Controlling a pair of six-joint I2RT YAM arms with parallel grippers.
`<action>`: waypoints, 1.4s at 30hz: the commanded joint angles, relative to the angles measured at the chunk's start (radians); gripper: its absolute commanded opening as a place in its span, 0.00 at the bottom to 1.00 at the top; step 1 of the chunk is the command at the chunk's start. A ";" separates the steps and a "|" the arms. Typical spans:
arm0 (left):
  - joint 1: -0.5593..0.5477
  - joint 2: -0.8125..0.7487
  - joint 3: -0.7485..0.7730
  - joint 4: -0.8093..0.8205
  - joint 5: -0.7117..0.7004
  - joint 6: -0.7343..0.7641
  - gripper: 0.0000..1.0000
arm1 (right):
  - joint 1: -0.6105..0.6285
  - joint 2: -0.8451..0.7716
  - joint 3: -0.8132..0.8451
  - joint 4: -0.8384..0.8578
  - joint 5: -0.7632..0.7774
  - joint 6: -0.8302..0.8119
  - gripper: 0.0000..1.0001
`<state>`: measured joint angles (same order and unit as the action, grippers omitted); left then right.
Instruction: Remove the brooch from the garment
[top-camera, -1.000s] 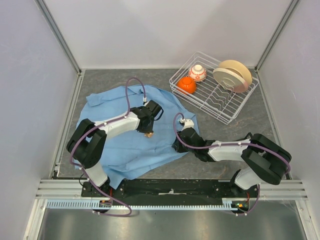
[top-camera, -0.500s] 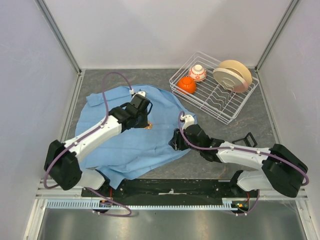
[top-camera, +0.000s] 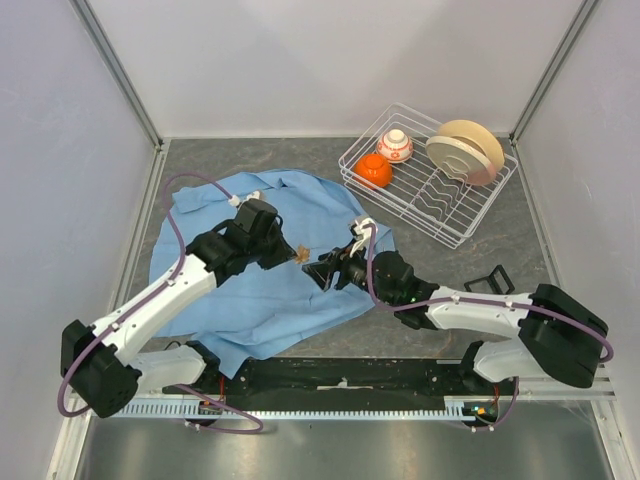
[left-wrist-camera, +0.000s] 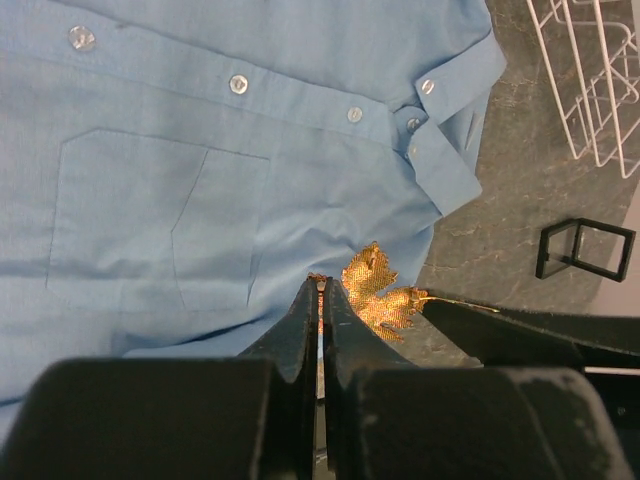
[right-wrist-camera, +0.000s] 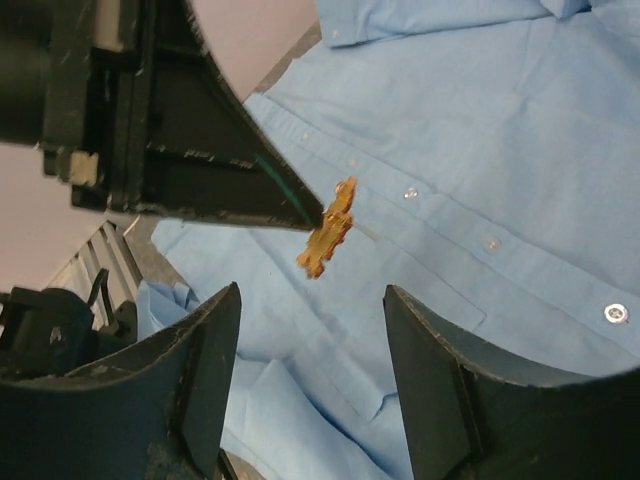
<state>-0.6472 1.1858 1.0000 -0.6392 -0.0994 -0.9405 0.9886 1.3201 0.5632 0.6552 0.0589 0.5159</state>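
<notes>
The brooch (left-wrist-camera: 378, 295) is gripped at its edge by the clenched left tool (left-wrist-camera: 320, 300) above the garment (left-wrist-camera: 200, 150) spread on the tabletop (top-camera: 300, 155), with the right tool (right-wrist-camera: 310, 335) spread wide just right of it.

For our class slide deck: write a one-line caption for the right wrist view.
Left end effector pinches the brooch over the garment, framed by the open right end effector.

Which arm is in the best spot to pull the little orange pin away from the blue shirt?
Left, probably. Its tool is shut on the brooch, holding it over the garment. The right tool is open, its fingers on either side of the brooch, gripping nothing.
</notes>
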 joint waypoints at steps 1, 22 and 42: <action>0.003 -0.071 -0.024 0.035 0.003 -0.110 0.02 | 0.004 0.039 0.012 0.164 0.067 0.013 0.64; 0.024 -0.155 -0.138 0.168 0.145 -0.103 0.02 | 0.002 0.081 0.066 0.089 0.065 0.004 0.00; 0.242 -0.287 -0.273 0.631 1.145 0.244 0.71 | -0.243 -0.180 0.107 -0.361 -0.755 -0.153 0.00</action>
<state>-0.4095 0.8822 0.6773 -0.1394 0.7353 -0.7918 0.7586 1.1412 0.6250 0.2806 -0.5026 0.3370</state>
